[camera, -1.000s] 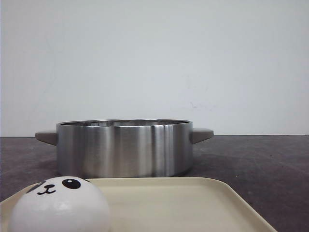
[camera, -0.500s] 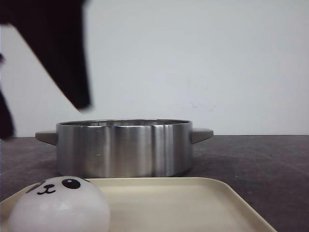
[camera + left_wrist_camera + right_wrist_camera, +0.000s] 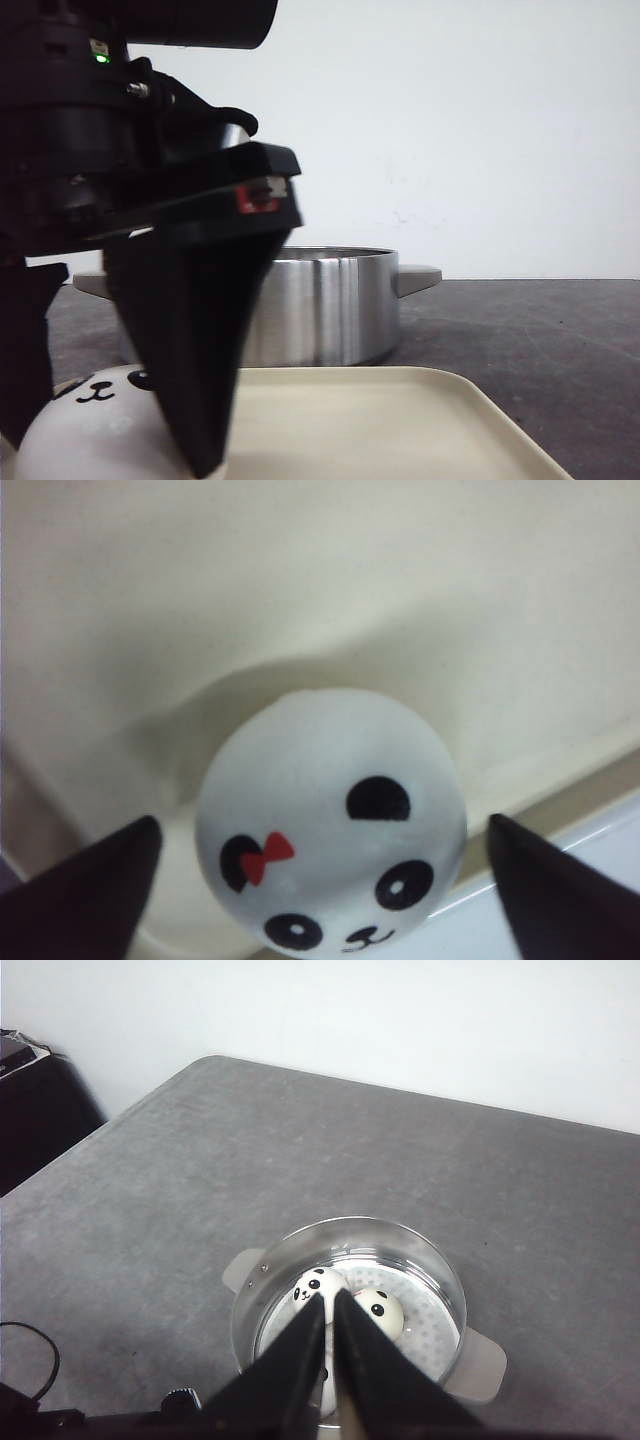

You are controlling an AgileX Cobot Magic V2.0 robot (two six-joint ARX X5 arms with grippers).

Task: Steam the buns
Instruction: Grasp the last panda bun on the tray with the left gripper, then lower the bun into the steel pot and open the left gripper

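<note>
A second ago the front view showed only the pot, the tray and one bun, and half a second ago a dark blur was just entering at the upper left. The left arm now fills the left side of that view, its black left claw (image 3: 115,440) lowered over the tray (image 3: 400,420), with one broad finger reaching to the bun's near side and another dark finger at the far left edge. Pot, tray and bun lie where they were.

Counted: four buns show in all. One bun (image 3: 330,820) sits on the cream tray at its left corner; in the left wrist view it carries a small red bow beside one ear. Three more buns lie on the perforated floor of the steel pot (image 3: 330,310), the left one and the right one side by side touching, and a third nearer, partly hidden behind the right claw's fingers. There is one pot with two flat side handles, standing on the dark grey counter (image 3: 540,330) just behind the tray, and one tray.

The left claw is spread wide, its two fingers flanking the tray bun without touching it. The right claw (image 3: 330,1305) hangs high above the pot, pointing down at it, its fingers pressed nearly together with only a thin slit between them, gripping nothing.
</note>
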